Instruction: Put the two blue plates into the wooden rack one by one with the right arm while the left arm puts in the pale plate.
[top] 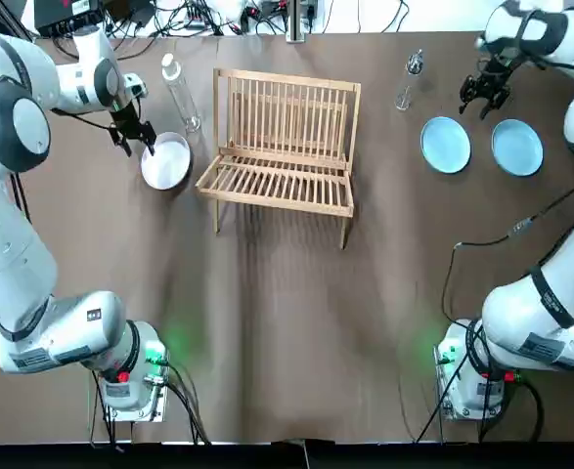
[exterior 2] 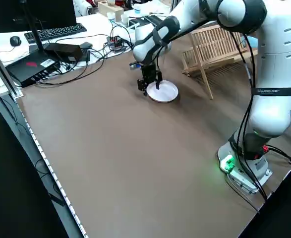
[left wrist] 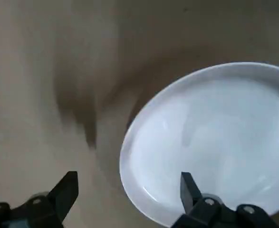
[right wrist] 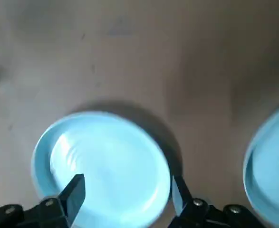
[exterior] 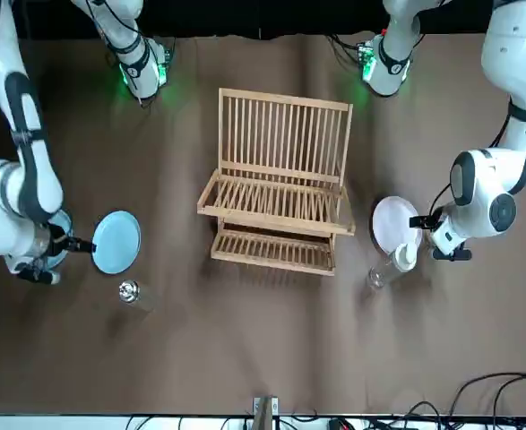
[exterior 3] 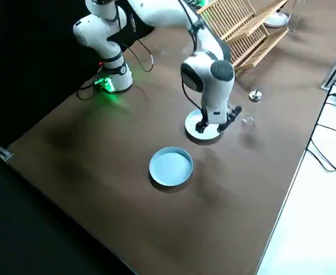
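The wooden rack [top: 287, 142] [exterior: 279, 179] stands mid-table with nothing in it. The pale plate [top: 166, 161] [exterior: 392, 224] [exterior 2: 163, 91] lies flat to its left. My left gripper [top: 135, 132] [left wrist: 129, 190] is open, low at that plate's outer rim, one finger on each side of the rim. Two blue plates [top: 446, 145] [top: 517, 147] lie flat to the rack's right. My right gripper [top: 485, 93] [right wrist: 127, 190] hovers open over the far edge of the blue plate [right wrist: 101, 166] [exterior 3: 205, 130] nearer the rack. The other blue plate [right wrist: 272, 161] [exterior 3: 170, 166] lies beside it.
A clear bottle [top: 181, 93] [exterior: 392, 264] stands just behind the pale plate, close to my left gripper. A small glass [top: 409, 78] [exterior: 130, 293] stands behind the blue plates. Cables and a keyboard [exterior 2: 56, 32] lie beyond the table's far edge.
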Robot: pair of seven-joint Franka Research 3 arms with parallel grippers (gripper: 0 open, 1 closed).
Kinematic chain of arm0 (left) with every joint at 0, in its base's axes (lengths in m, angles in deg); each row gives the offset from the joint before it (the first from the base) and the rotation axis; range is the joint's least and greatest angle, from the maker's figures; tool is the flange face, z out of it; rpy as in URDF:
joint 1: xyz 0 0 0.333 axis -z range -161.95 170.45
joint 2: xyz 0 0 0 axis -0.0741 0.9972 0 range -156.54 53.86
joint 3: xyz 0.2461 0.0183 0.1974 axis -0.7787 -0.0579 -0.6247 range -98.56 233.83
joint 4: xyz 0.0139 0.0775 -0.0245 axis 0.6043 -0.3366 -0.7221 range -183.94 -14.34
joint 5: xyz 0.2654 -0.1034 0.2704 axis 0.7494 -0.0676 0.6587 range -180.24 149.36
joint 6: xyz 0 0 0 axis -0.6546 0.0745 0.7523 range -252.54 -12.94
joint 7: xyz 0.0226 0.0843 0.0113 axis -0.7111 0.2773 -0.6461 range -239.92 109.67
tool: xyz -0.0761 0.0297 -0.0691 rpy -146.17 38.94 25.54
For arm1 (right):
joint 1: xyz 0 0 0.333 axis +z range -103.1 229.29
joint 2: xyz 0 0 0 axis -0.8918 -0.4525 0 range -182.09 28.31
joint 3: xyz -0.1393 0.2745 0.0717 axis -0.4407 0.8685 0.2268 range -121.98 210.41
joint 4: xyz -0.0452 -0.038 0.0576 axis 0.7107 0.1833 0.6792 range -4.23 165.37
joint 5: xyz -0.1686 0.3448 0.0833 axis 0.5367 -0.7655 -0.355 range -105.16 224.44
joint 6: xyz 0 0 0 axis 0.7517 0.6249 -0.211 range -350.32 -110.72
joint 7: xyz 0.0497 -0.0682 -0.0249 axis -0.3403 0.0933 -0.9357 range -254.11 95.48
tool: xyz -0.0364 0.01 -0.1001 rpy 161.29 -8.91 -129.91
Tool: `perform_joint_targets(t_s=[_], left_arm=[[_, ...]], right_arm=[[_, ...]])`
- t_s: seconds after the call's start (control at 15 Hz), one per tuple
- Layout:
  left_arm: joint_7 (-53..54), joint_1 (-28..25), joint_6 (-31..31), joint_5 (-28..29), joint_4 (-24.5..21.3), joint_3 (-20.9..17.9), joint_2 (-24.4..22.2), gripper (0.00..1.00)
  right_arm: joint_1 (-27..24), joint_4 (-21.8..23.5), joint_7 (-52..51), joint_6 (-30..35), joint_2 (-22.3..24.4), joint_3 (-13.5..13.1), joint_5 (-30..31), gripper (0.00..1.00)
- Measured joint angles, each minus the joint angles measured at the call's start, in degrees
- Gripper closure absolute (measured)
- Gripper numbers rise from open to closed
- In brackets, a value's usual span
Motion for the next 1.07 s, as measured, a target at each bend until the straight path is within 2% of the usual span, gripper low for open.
perform_joint_targets(t_s=[0.07,0.27,0.33,0.4,0.6,0.93,1.07], left_arm=[[0.00,-0.38,-0.43,0.00,0.04,0.00,0.59,0.08],[0.01,-0.64,-0.70,0.00,0.11,0.04,1.10,0.38],[0.01,-0.64,-0.70,0.00,0.11,0.05,1.13,0.41],[0.01,-0.64,-0.70,0.00,0.12,0.06,1.14,0.43],[0.01,-0.64,-0.70,0.00,0.12,0.07,1.20,0.70],[0.01,-0.64,-0.70,0.00,0.12,0.07,1.61,0.73],[0.01,-0.64,-0.70,0.00,0.12,0.08,1.70,0.82]], right_arm=[[0.00,-0.05,0.00,-2.13,-1.44,0.00,0.02,0.18],[-0.48,-0.16,-2.22,-3.34,-3.42,-0.13,0.06,0.19],[-1.11,-0.15,-3.88,-3.18,-3.48,-0.17,0.07,0.19],[-1.91,-0.07,-6.11,-2.83,-3.54,-0.20,0.07,0.24],[-3.54,0.35,-10.84,-2.31,-4.64,-0.21,0.07,0.27],[-2.90,0.76,-12.31,-2.31,-6.25,0.35,0.07,0.33],[-2.67,0.77,-13.59,-1.89,-6.24,0.38,0.07,0.48]])
